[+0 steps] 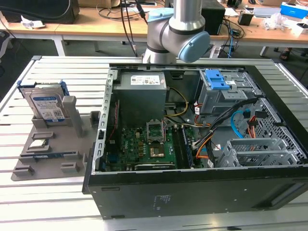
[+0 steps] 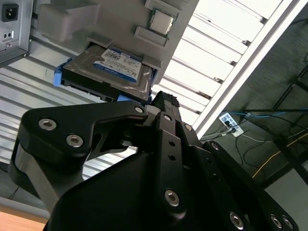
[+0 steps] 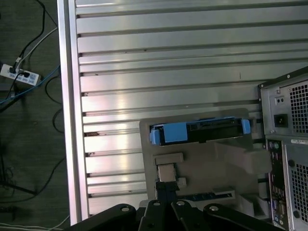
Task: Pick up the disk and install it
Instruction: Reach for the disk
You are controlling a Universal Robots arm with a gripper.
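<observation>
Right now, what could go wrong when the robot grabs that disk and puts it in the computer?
1. The disk stands on edge in a grey holder; an off-centre grab might tip or jam it.
2. A small chip lies on the same holder, so a low sweep could knock it.
3. Loose cables crowd the open computer case; the disk could snag on them.
</observation>
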